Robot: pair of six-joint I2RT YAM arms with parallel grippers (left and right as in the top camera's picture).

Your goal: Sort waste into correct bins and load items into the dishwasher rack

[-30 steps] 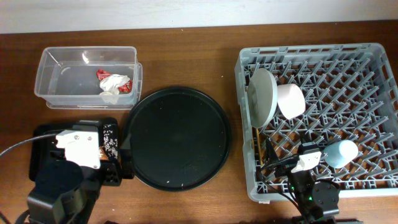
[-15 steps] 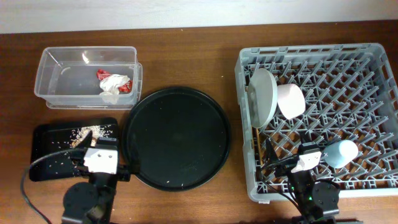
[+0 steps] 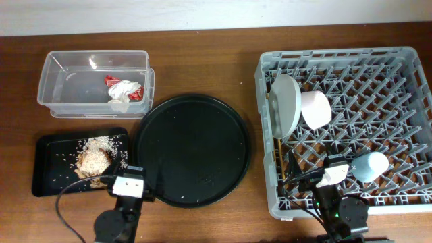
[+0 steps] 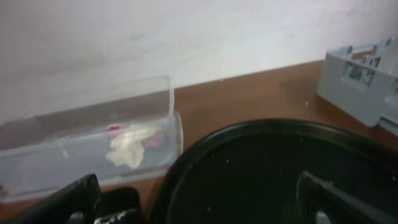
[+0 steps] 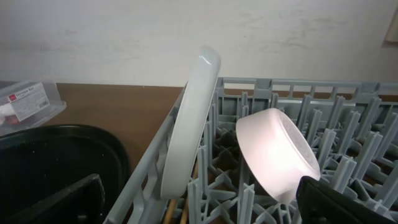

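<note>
The red-and-white wrappers (image 3: 125,90) lie in the clear tub (image 3: 61,101), which also shows in the left wrist view (image 4: 62,155). The rice heap (image 3: 94,158) sits in the shallow black tray (image 3: 47,169). No carrot is in view. In the grey rack (image 3: 398,81) the plate (image 3: 285,104) stands on edge, the white bowl (image 3: 315,108) leans beside it, the light-blue cup (image 3: 371,165) lies at the front and the chopsticks (image 3: 279,158) lie along the left wall. My left gripper (image 4: 199,208) is open and empty, low at the round tray's front left. My right gripper (image 5: 202,208) is open and empty at the rack's front.
A large round black tray (image 3: 192,148) with a few crumbs lies between the bins and the rack. The plate (image 5: 189,118) and bowl (image 5: 280,152) stand just ahead of my right fingers. A pale wall runs along the table's back edge.
My left arm has pulled back from over the black tray toward the table's front edge, uncovering the rice heap. The right arm has not moved.
</note>
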